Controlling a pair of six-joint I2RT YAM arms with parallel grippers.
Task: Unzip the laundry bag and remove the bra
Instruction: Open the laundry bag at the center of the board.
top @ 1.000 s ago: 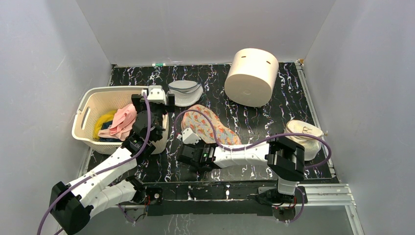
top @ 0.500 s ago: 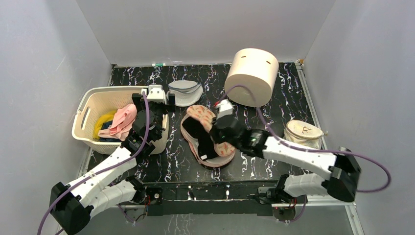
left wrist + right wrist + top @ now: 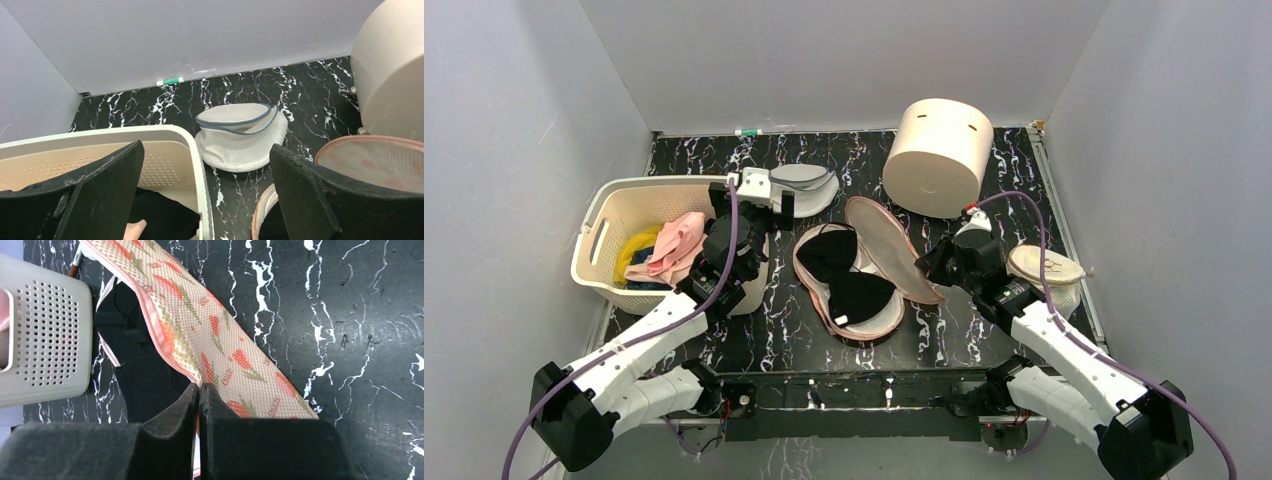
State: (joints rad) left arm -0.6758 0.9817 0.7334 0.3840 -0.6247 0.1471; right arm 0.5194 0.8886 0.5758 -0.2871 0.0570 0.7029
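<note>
The laundry bag lies unzipped and open at the table's middle. Its lower half (image 3: 879, 322) holds the black bra (image 3: 849, 278). Its lid (image 3: 886, 243) is folded out to the right, pale lining up. My right gripper (image 3: 932, 272) is shut on the lid's pink rim. In the right wrist view the gripper (image 3: 199, 386) pinches that rim, with the flowered outside (image 3: 215, 335) and the bra (image 3: 145, 380) beyond it. My left gripper (image 3: 752, 208) is open and empty, hovering between the basket and the bag; in its own view (image 3: 207, 170) it holds nothing.
A cream basket (image 3: 609, 205) of clothes stands at the left, its rim (image 3: 192, 145) under my left gripper. A grey-white mesh bag (image 3: 804, 190) lies behind. A big cream cylinder (image 3: 937, 155) stands at the back right. A cream mesh pouch (image 3: 1044, 275) sits at the right.
My right gripper has swung the bag's lid up and over to the right, uncovering the whole bra. My left gripper has shifted slightly back and right.
</note>
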